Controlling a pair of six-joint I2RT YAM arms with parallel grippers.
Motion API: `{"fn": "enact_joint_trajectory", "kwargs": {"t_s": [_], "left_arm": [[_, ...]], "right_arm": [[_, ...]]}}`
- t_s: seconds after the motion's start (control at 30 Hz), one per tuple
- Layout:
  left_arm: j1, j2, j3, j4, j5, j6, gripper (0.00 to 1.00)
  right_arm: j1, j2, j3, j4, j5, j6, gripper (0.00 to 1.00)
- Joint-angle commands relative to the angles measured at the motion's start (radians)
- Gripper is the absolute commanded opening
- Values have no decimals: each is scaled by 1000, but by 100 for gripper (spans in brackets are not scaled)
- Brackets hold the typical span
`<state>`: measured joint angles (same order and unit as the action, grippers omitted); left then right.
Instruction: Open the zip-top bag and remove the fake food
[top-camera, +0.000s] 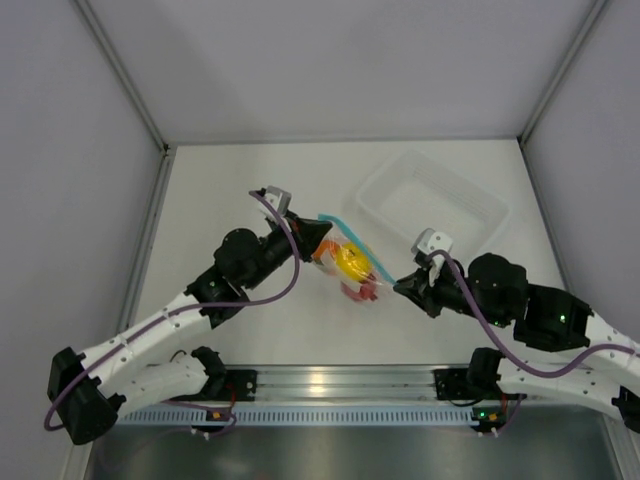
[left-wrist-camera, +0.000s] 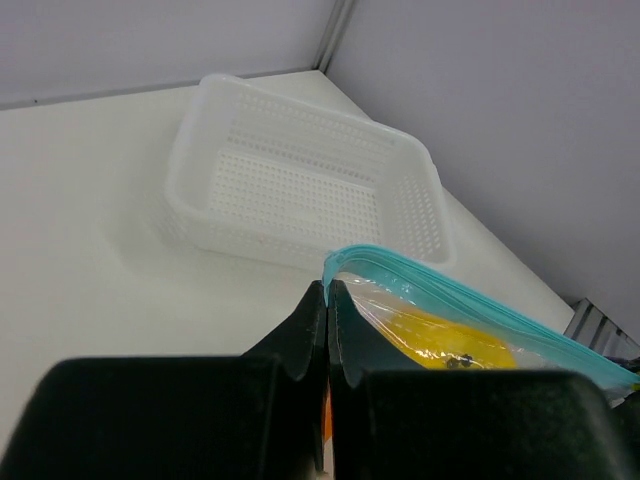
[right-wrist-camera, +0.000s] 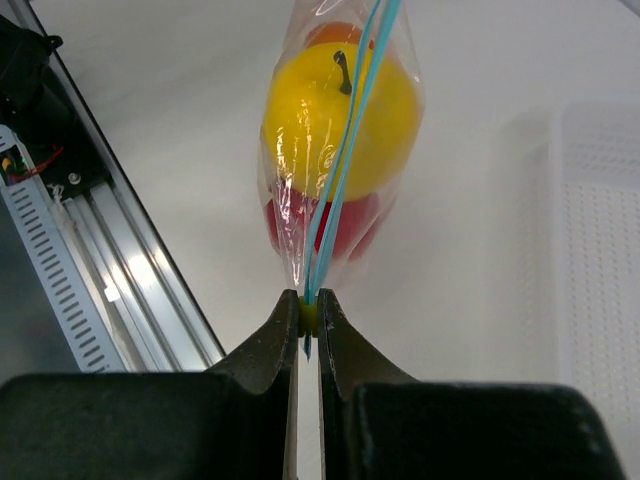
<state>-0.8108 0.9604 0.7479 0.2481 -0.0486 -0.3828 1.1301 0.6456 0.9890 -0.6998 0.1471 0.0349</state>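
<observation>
The zip-top bag (top-camera: 350, 262) hangs stretched between my two grippers above the table, its light blue zip strip (left-wrist-camera: 455, 297) running along the top edge. Inside show the fake food: a yellow fruit (top-camera: 352, 263), a red one (top-camera: 362, 290) and an orange one (top-camera: 326, 254). My left gripper (top-camera: 318, 232) is shut on the bag's corner at the strip's end (left-wrist-camera: 329, 285). My right gripper (top-camera: 398, 285) is shut on the small yellow-green slider (right-wrist-camera: 311, 316) at the strip's other end. In the right wrist view the yellow fruit (right-wrist-camera: 300, 120) sits above the red fruit (right-wrist-camera: 345, 225).
A white perforated plastic basket (top-camera: 460, 180) stands at the back right, beyond the bag, also in the left wrist view (left-wrist-camera: 315, 108). The aluminium rail (right-wrist-camera: 120, 270) with the arm bases runs along the near table edge. Grey walls close in the sides and back.
</observation>
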Motion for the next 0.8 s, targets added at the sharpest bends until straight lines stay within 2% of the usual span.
{"fn": "enact_joint_trajectory", "kwargs": {"t_s": [0.0, 0.03, 0.1, 0.13, 0.47, 0.6, 0.77], "left_arm": [[22, -29, -15, 72, 41, 54, 0], [22, -35, -27, 106, 129, 65, 0], [22, -49, -56, 132, 205, 79, 0], [22, -60, -61, 149, 267, 90, 0], [21, -80, -59, 151, 709, 208, 0], [22, -69, -53, 149, 716, 234, 0], [22, -23, -15, 151, 745, 194, 0]], "right_arm": [[16, 3, -13, -27, -40, 19, 0], [16, 3, -16, -17, -40, 19, 5], [16, 3, -27, -3, -34, 19, 13], [16, 3, -29, 5, -29, 19, 25], [16, -20, -13, 68, 123, 45, 36], [13, 9, -7, 86, 115, 48, 37], [11, 22, -42, 126, -22, 59, 38]]}}
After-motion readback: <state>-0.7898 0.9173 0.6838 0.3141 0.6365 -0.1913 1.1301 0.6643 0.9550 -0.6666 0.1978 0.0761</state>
